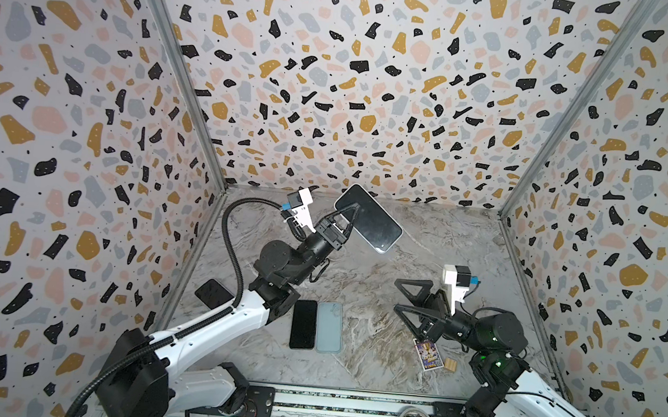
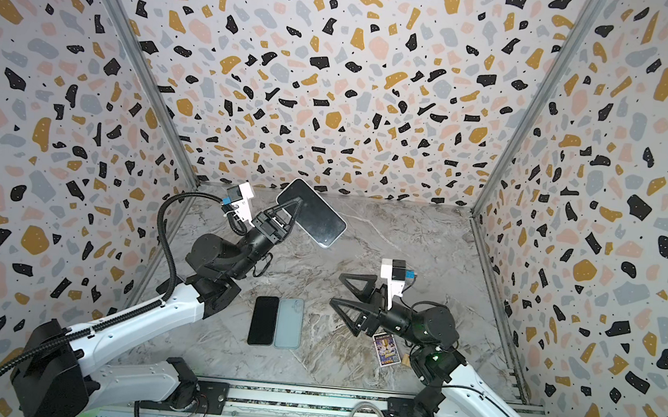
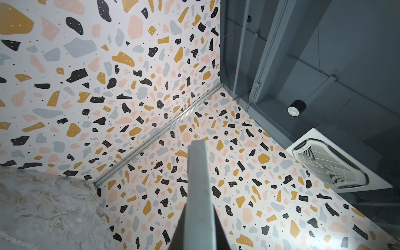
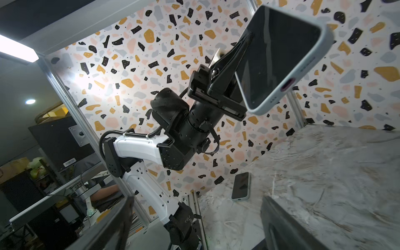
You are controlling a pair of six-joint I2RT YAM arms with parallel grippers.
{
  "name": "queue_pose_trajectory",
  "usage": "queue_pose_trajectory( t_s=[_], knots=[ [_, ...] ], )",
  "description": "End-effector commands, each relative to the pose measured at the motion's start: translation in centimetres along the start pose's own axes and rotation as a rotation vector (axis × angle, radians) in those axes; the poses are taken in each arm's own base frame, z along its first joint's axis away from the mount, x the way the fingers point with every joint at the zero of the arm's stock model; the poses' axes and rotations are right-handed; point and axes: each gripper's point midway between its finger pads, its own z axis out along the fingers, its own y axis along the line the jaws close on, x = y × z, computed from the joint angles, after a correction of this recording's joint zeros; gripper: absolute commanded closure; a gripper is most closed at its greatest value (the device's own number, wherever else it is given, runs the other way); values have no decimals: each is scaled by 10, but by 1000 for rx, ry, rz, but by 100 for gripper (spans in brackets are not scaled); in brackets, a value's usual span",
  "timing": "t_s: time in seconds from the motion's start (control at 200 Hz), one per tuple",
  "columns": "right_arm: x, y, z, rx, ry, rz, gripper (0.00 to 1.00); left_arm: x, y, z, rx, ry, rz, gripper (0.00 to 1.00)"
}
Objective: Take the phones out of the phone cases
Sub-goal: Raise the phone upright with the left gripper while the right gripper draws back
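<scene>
Right wrist view gives the clearest look. Above the marbled worktop [image 4: 324, 173], the left arm [image 4: 140, 147] holds the phone [image 4: 279, 54] well clear of the surface. It is tilted with its screen side showing, and the pale phone case [image 4: 303, 71] wraps its whole rim. The left hand [image 4: 246, 43] is pinched tight on it near 1 end, so the other end is free. The right hand [image 1: 396, 294] hangs low and well apart, its 2 fingers spread wide with nothing between them. I judge it should rise to the free end and catch only the case lip at a corner, then peel it back off the screen side. Gripping phone and case together would free nothing, and a hard pull could twist the phone out of the left hand's narrow hold.
</scene>
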Motion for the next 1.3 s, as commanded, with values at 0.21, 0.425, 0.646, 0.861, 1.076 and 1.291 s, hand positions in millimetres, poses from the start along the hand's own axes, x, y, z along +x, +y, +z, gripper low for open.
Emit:
queue_pose_trajectory(
  t_s=[0.21, 0.425, 0.646, 0.861, 1.076, 1.291],
  knots=[
    [-26, 16, 32, -43, -93, -102, 12, -6, -50, -16, 123, -68, -52, 100],
    [-31, 26, 32, -75, -110, -117, 14, -1, -48, -23, 102, -73, -66, 100],
    [-36, 26, 31, -66, -128, -117, 20, 3, -48, -25, 101, -67, -72, 100],
    [-46, 23, 34, -43, -151, -109, 32, 5, -47, -29, 103, -69, -83, 100],
    [-55, 16, 30, -43, -173, -81, 41, 5, -45, -37, 103, -71, -91, 100],
    [-57, 17, 30, -64, -173, -74, 51, 7, -45, -39, 114, -65, -105, 100]
  ],
)
